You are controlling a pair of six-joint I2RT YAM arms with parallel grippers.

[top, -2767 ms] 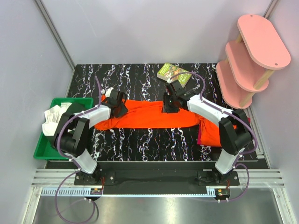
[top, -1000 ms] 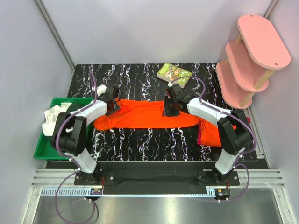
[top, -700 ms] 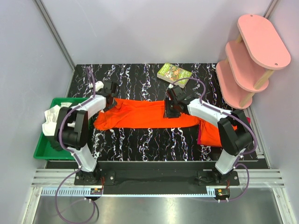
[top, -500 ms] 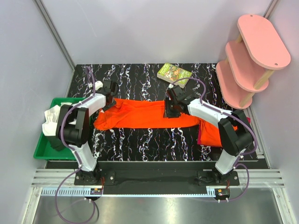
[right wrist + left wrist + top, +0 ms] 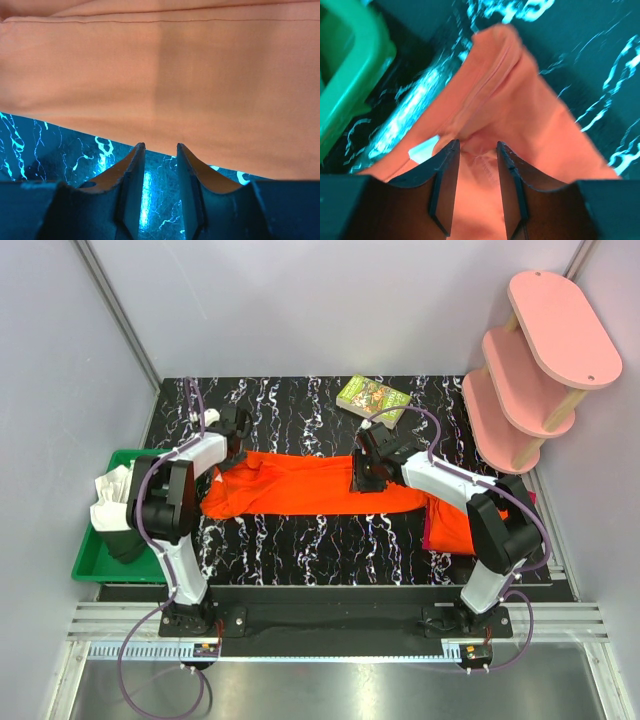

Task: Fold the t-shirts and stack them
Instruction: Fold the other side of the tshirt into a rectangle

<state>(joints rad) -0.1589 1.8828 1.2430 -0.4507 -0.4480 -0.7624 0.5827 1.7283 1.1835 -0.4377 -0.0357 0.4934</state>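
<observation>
A bright orange t-shirt (image 5: 300,485) lies spread in a long band across the middle of the black marbled table (image 5: 300,540). My left gripper (image 5: 232,448) is at its far left corner. In the left wrist view its jaws (image 5: 477,143) stand apart, with puckered orange cloth (image 5: 520,105) lying between and under the tips. My right gripper (image 5: 366,472) is over the shirt's right half. In the right wrist view its jaws (image 5: 160,146) are open over bare table, tips at the cloth's edge (image 5: 160,90). Another orange t-shirt (image 5: 452,525) with a magenta-red edge (image 5: 428,536) lies under the right arm.
A green bin (image 5: 88,562) holding white cloth (image 5: 115,495) sits on the table at its left edge; it also shows in the left wrist view as a green rim (image 5: 350,75). A green printed packet (image 5: 372,400) lies at the back. A pink tiered shelf (image 5: 540,360) stands at the far right.
My left gripper has swung from over the shirt's upper left part out toward the far left, to the shirt's corner. The right gripper has barely moved.
</observation>
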